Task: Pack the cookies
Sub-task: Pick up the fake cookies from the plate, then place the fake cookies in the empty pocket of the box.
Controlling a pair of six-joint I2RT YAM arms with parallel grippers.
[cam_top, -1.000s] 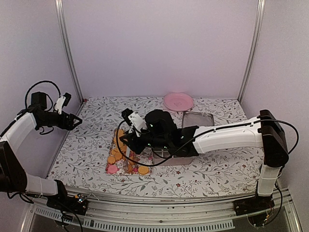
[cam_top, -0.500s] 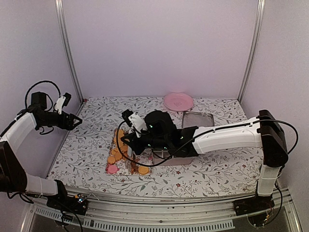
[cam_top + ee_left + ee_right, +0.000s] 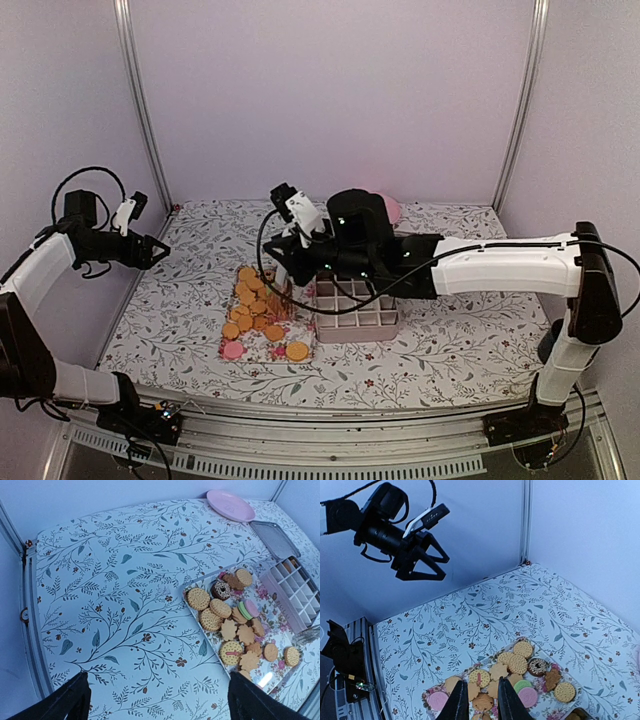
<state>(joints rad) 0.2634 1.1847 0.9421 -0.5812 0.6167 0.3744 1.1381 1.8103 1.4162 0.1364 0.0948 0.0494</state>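
The cookies lie in a heap on a floral tray, mostly golden, with a few pink, one green and one dark brown. They also show in the left wrist view and the right wrist view. My right gripper hangs above the tray. Its fingers stand close together on what looks like a slotted tool hanging down from them. My left gripper hovers far to the left over bare cloth, wide open and empty.
A grey box with several compartments stands right of the tray, also visible from the left wrist. A metal lid and a pink plate lie at the back. Frame posts stand at the rear corners.
My right gripper narrowed its jaws over the tray, then rose and drew back, uncovering the compartment box. The left arm has not moved.
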